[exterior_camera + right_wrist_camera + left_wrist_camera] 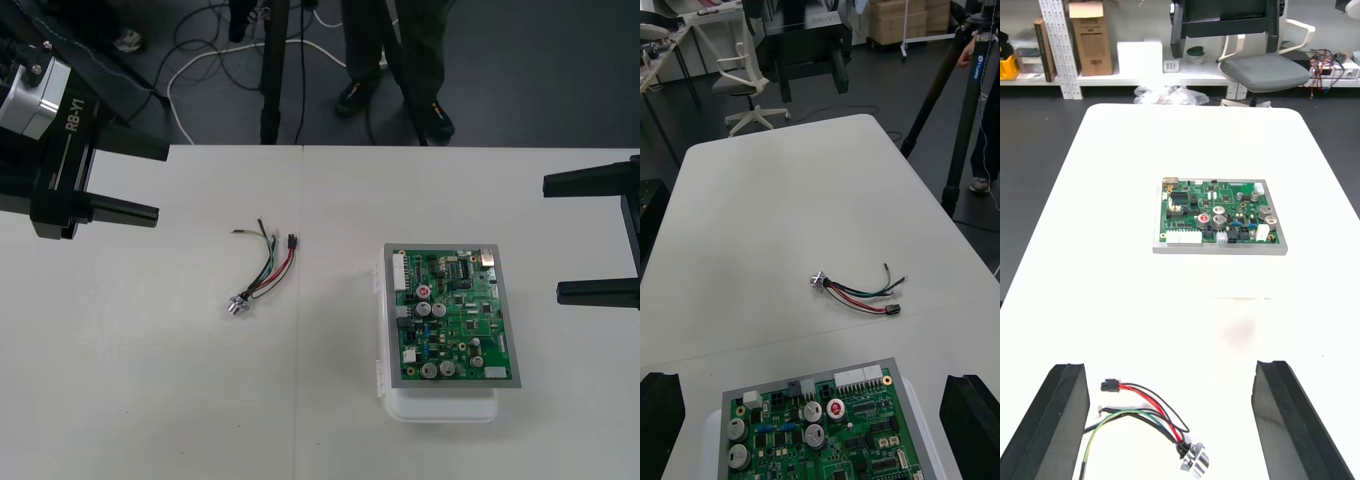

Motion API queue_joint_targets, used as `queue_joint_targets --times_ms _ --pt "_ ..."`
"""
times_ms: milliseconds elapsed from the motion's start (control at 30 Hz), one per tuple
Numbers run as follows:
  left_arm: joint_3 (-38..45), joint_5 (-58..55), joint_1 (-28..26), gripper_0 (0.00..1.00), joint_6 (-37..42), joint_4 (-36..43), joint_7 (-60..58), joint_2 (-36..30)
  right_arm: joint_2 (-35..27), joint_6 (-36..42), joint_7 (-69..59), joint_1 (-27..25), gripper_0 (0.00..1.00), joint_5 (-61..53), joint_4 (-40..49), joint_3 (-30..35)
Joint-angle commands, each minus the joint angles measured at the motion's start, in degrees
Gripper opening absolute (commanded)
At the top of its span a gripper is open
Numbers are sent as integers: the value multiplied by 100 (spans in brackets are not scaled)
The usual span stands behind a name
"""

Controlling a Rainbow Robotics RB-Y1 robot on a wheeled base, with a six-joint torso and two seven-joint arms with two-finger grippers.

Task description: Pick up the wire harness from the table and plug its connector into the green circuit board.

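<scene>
Wire harness (265, 270) of thin red, black and green wires, with a small black plug (291, 241) and round metal socket (236, 307), lies untouched on the plain light table (150, 400), well apart from the green circuit board (450, 315). The left gripper (162, 182) hangs near it, spread and empty; the right gripper (552, 240) waits, also spread, beside the board. Grasping, carrying and plugging all remain.

Setting: a robotics laboratory. Indicators: a plain light work table (150, 400) carrying a green circuit board (450, 320). Beyond its far edge is a dark floor (560, 70) with loose cables (200, 70) and a black tripod (270, 90).
</scene>
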State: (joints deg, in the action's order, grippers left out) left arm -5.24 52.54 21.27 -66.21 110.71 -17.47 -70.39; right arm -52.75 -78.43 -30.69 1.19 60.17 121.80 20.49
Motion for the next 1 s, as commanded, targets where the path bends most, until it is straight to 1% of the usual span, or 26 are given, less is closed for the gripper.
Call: queue_joint_targets --times_ms 33,1000 --pt "181 28 -96 64 -103 117 -310 -238 -201 29 -324 135 100 -76 19 166" --pt "181 28 -96 64 -103 117 -310 -238 -201 29 -324 135 100 -76 19 166"
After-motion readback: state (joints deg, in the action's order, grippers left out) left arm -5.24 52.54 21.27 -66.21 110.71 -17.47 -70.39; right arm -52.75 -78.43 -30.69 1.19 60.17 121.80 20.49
